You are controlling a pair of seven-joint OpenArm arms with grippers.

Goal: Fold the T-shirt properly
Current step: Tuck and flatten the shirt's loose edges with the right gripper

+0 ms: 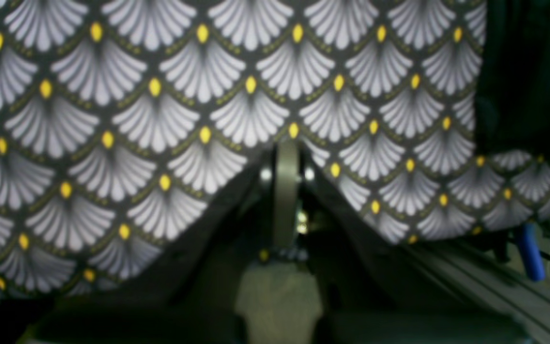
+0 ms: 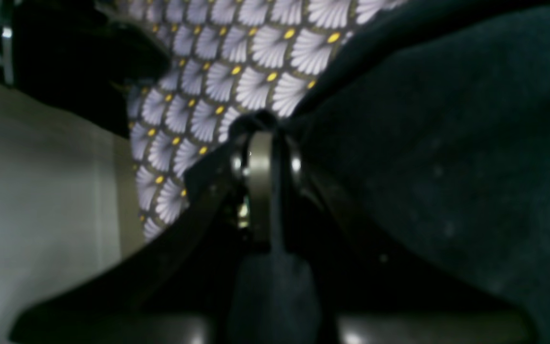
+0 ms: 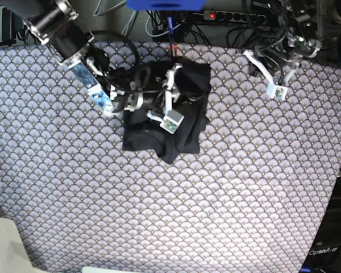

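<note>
Pinching the T-shirt (image 2: 447,167) edge, right fingers (image 2: 256,167); left fingers (image 1: 287,191) closed, apart

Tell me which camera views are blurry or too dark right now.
Left wrist: soft blur, dim foreground, fan-patterned tablecloth readable. Right wrist: blurred and dark, plain charcoal-black cloth T-shirt shows almost no texture. Base: sharp, evenly lit, slight barrel distortion.

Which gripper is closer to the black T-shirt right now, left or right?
Right. The right gripper is over the T-shirt and shut on a fold of it. The left gripper hangs off to the side over the tablecloth, clear of the shirt.
</note>
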